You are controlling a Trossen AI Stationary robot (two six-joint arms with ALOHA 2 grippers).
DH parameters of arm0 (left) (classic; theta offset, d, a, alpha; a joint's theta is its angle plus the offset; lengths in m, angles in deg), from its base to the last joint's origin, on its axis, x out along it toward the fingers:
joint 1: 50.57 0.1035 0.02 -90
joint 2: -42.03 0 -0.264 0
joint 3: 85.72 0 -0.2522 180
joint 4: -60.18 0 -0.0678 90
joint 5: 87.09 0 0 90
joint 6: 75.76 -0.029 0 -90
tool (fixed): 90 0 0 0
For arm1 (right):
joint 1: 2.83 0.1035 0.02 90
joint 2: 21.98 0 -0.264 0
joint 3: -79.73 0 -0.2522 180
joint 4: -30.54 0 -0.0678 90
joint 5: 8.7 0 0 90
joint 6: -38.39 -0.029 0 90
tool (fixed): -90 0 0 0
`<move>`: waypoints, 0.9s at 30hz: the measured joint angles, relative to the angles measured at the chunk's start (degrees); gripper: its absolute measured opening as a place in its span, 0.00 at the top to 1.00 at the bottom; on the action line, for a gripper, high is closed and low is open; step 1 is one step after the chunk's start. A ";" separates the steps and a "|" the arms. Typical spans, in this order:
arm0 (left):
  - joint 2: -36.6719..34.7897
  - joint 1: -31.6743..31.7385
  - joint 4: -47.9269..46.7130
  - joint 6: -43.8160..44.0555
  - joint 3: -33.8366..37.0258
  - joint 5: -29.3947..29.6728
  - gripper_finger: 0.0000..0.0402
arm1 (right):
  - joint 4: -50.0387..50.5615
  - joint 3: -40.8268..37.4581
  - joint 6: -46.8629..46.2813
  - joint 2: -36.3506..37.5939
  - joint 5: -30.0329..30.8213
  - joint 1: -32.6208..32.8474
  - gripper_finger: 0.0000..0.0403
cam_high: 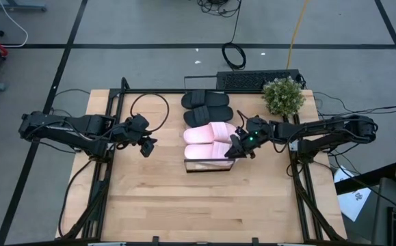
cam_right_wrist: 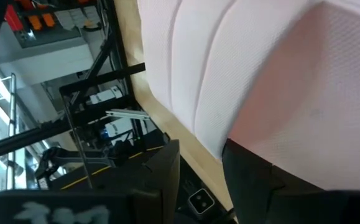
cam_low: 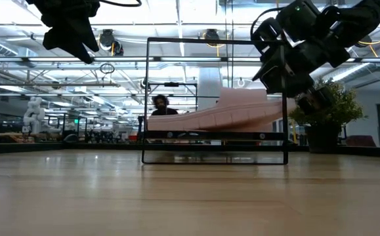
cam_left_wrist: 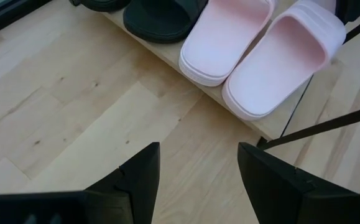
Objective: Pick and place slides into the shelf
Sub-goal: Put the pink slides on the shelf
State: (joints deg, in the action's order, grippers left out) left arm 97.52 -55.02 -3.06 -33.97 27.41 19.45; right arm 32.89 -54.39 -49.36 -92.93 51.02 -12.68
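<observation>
The shelf (cam_high: 192, 165) is a narrow wood plank with a black frame (cam_low: 147, 98) at its near end. Two black slides (cam_high: 206, 100) lie at its far end, and a pink slide (cam_high: 208, 133) lies next to them. A second pink slide (cam_high: 208, 152) lies nearest the frame. My right gripper (cam_high: 237, 149) is at that slide's right end, its fingers part open. My left gripper (cam_high: 146, 145) hangs open and empty above the table left of the shelf, its fingers (cam_left_wrist: 142, 174) apart. My right gripper is at the near pink slide's right end (cam_right_wrist: 248, 137), not holding it, coming from the table's right and slanting a little down. One finger (cam_right_wrist: 260, 186) lies against the pink body and the other (cam_right_wrist: 161, 180) stands beside its edge. The slide hides the contact. It lies along the plank (cam_low: 209, 121).
A potted plant (cam_high: 283, 96) and a keyboard (cam_high: 259, 80) stand at the far right behind the shelf. A person (cam_low: 160, 105) sits beyond the table in the low view. Bare wooden tabletop (cam_high: 198, 205) stretches toward the near edge.
</observation>
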 joint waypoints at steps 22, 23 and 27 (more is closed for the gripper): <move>0.01 -0.01 0.03 0.64 0.00 0.00 0.48 | 1.62 0.00 1.57 2.18 0.06 0.48 0.73; 0.01 0.00 0.03 0.52 0.00 -0.01 0.48 | 1.75 0.00 1.28 2.57 0.06 0.48 0.73; 0.00 0.00 0.03 0.42 0.00 0.01 0.48 | 1.94 0.04 0.50 3.08 0.10 0.48 0.73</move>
State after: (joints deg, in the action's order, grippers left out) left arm 97.52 -55.02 -3.03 -33.54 27.41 19.46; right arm 34.83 -54.35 -48.85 -89.85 51.12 -12.19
